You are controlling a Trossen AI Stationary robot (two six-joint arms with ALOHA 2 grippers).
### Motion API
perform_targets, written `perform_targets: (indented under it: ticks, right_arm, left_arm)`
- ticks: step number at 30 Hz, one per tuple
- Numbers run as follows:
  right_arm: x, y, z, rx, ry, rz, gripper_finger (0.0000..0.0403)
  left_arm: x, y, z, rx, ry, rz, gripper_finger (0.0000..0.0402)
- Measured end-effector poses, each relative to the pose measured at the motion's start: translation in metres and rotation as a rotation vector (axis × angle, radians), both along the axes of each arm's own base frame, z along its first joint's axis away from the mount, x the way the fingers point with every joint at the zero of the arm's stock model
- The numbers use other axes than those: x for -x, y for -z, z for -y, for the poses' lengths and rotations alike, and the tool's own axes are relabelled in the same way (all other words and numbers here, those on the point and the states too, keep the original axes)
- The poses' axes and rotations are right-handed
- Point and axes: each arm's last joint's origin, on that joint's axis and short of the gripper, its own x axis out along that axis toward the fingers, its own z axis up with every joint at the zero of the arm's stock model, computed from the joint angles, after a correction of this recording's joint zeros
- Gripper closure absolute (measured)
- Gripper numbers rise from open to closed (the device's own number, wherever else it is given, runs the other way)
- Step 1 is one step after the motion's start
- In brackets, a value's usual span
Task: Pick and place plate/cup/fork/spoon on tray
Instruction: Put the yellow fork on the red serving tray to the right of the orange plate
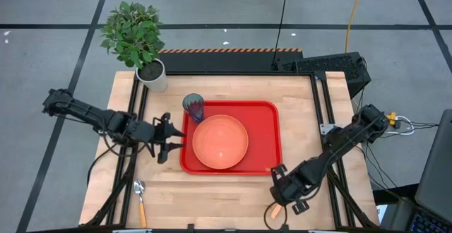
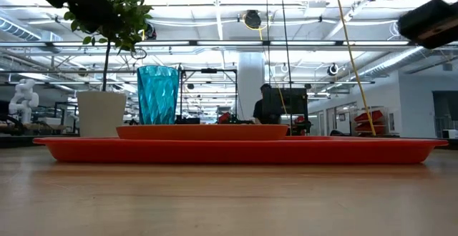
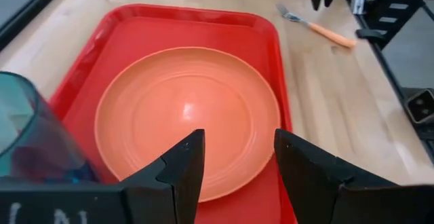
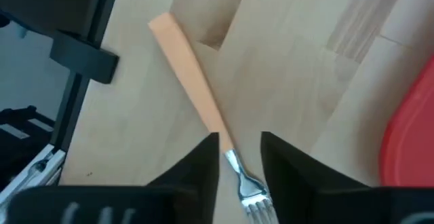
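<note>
While it waits: the fork (image 4: 207,112) lies flat on the desk (image 1: 226,198), just off the red tray's near right corner.
Right tool (image 4: 237,155): low over the fork, fingers open a little and astride the neck where handle meets tines; not visibly clamped.
Done: the plate (image 1: 220,142) sits on the tray (image 1: 272,130), and the cup (image 1: 194,106) stands upright at the tray's far left corner beside the plate.
Left: fork and spoon (image 1: 140,201), the spoon near the desk's front left edge.
Left tool (image 1: 171,139): empty, fingers parted, at the tray's left rim.
Room: bare tray right of the plate; desk edge and frame rail close by the fork; potted plant (image 1: 138,39) well clear.
</note>
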Motion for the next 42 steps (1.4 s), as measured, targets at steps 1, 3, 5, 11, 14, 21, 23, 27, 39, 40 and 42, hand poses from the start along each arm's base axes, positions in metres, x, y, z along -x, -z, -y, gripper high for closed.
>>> perform_targets:
  ticks: [1, 3, 5, 11, 14, 21, 23, 27, 39, 40, 42]
  right_arm:
    - [0.002, 0.0, -0.002, 0.003, 0.001, -0.002, 0.0287]
    - [0.005, 0.001, -0.005, 0.006, 0.008, -0.003, 0.0275]
    - [0.009, 0.004, -0.008, 0.019, 0.022, -0.008, 0.027]
    - [0.021, 0.013, -0.012, 0.035, 0.025, -0.034, 0.0274]
    - [0.022, 0.014, -0.013, 0.052, 0.02, -0.018, 0.0277]
    - [0.019, 0.031, -0.019, 0.102, -0.053, -0.031, 0.0277]
    - [0.019, 0.039, -0.021, 0.116, -0.069, -0.057, 0.0277]
    - [0.018, 0.044, -0.022, 0.13, -0.082, -0.068, 0.0277]
    - [0.017, 0.055, -0.023, 0.165, -0.099, -0.095, 0.0298]
    - [0.017, 0.057, -0.024, 0.168, -0.101, -0.097, 0.0303]
    - [0.017, 0.06, -0.025, 0.176, -0.111, -0.103, 0.0312]
  left_arm:
    - [0.0, 0.0, 0.001, 0.002, 0.006, 0.0, 0.022]
    - [0.001, 0.0, 0.004, 0.004, 0.013, 0.001, 0.022]
    - [0.002, 0.0, 0.005, 0.004, 0.008, 0.003, 0.022]
    - [0.003, 0.0, 0.009, 0.006, 0.017, 0.006, 0.022]
    - [0.004, 0.0, 0.01, 0.012, 0.019, 0.006, 0.022]
    - [0.004, 0.0, 0.01, 0.023, 0.014, 0.005, 0.022]
    - [0.004, 0.0, 0.01, 0.022, 0.014, 0.005, 0.022]
    - [0.004, 0.0, 0.01, 0.022, 0.014, 0.005, 0.022]
    - [0.004, 0.0, 0.01, 0.017, -0.005, 0.009, 0.022]
    - [0.004, 0.0, 0.009, 0.015, -0.009, 0.01, 0.022]
    - [0.004, 0.0, 0.009, 0.01, -0.018, 0.012, 0.022]
